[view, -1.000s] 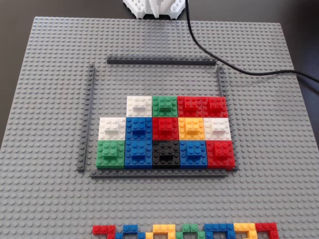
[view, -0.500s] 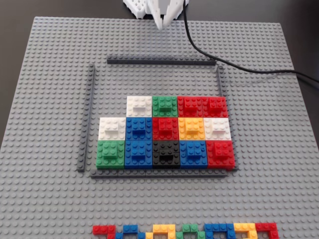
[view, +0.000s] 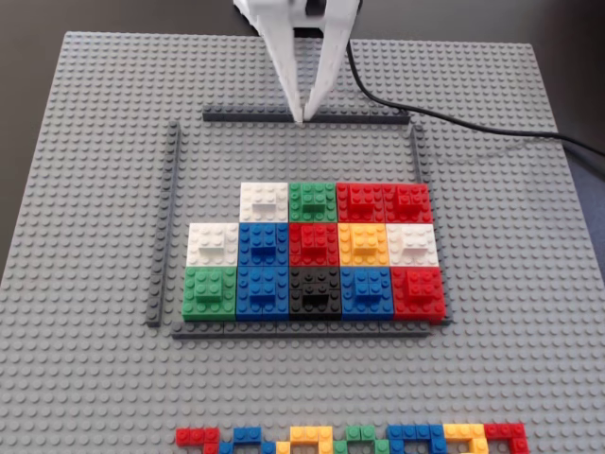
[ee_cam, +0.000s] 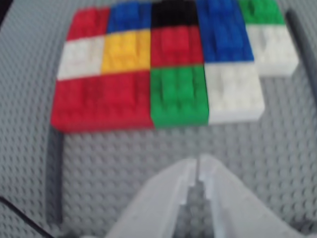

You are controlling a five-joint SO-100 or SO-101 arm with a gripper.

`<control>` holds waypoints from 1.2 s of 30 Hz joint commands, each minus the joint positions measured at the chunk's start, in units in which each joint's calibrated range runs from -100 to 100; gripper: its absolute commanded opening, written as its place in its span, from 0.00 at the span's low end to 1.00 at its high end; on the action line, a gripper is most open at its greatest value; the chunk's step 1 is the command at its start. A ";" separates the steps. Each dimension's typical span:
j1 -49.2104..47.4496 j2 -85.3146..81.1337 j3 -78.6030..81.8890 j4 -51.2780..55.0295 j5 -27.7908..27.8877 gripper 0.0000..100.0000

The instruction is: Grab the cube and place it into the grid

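Cube: none held; the cubes (view: 315, 261) seen are all seated in the grid, fourteen in three rows, filling the lower part of the frame (view: 293, 222) of dark grey strips. Top row four wide, its left cell bare in the fixed view; middle and bottom rows five wide.

Gripper (view: 302, 113): white, two fingers pressed together at the tips, nothing between them. Tips point down at the baseplate (view: 85, 189) beside the upper strip of the frame, well apart from the blocks. Upper body cut off by the top edge of the fixed view. In the wrist view the gripper (ee_cam: 198, 166) enters from the bottom edge, blurred, only a thin seam between the fingers.

Cable (view: 444, 118): black, runs from behind the gripper to the right edge.

Loose bricks (view: 354, 439): row of mixed colours along the bottom edge of the fixed view, cut off by the picture's edge, shapes hard to tell.

Wrist view overall soft; the far row of blocks is cropped by the top edge.
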 commanded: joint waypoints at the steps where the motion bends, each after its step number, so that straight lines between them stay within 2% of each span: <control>1: -0.23 -1.95 2.62 1.44 0.29 0.00; 22: -0.15 -1.95 7.06 9.74 1.32 0.00; 36: -0.23 -1.95 7.06 10.72 0.00 0.00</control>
